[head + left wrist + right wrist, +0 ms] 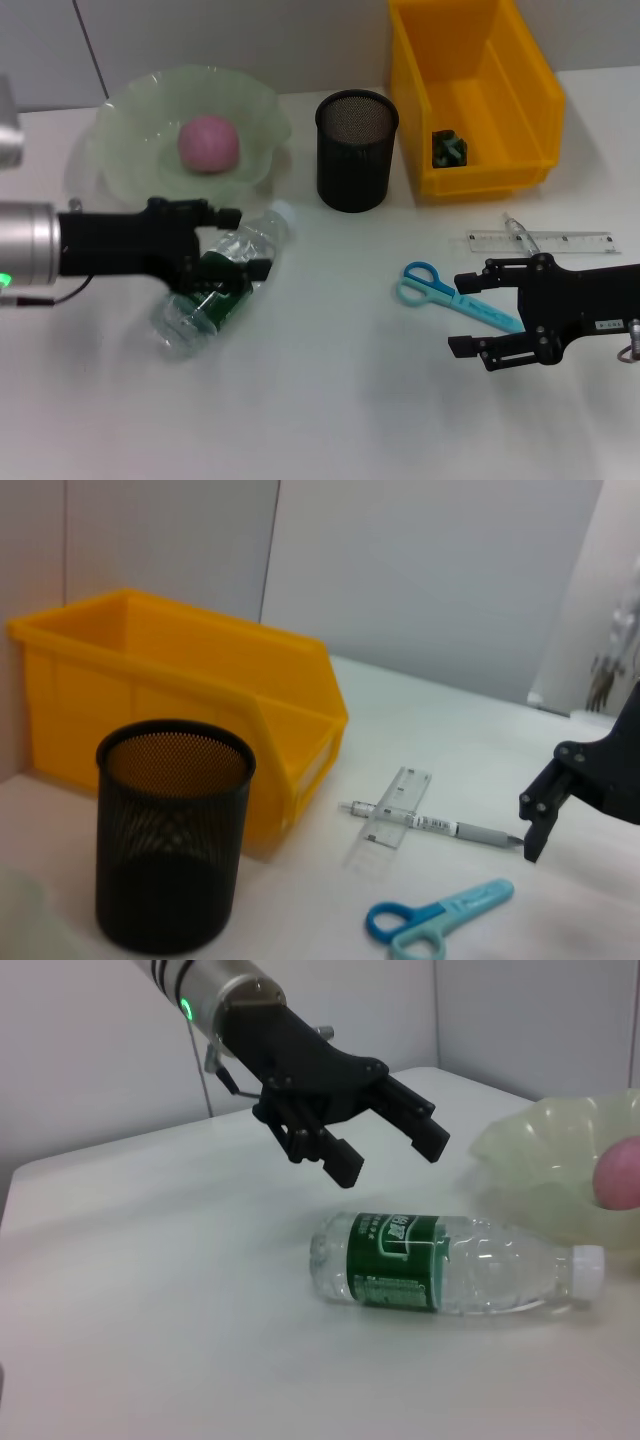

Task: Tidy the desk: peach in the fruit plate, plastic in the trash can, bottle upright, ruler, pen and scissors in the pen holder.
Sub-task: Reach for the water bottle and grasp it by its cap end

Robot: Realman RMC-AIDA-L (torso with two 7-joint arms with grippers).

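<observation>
A clear bottle (200,305) with a green label lies on its side, white cap toward the plate; it also shows in the right wrist view (450,1275). My left gripper (246,242) hovers open just above it, fingers not yet around its body (390,1158). The pink peach (208,142) sits in the pale green fruit plate (130,120). My right gripper (462,315) stands open beside the blue scissors (430,285), which lie flat. Behind them, the clear ruler (540,241) and pen (520,232) lie crossed. The black mesh pen holder (356,150) looks empty. Green plastic (449,148) lies in the yellow trash can (520,90).
The yellow trash can (200,700) stands close beside the pen holder (175,840) at the back. The ruler (395,805), pen (430,823) and scissors (440,920) lie in front of them. White table surface stretches toward the front edge.
</observation>
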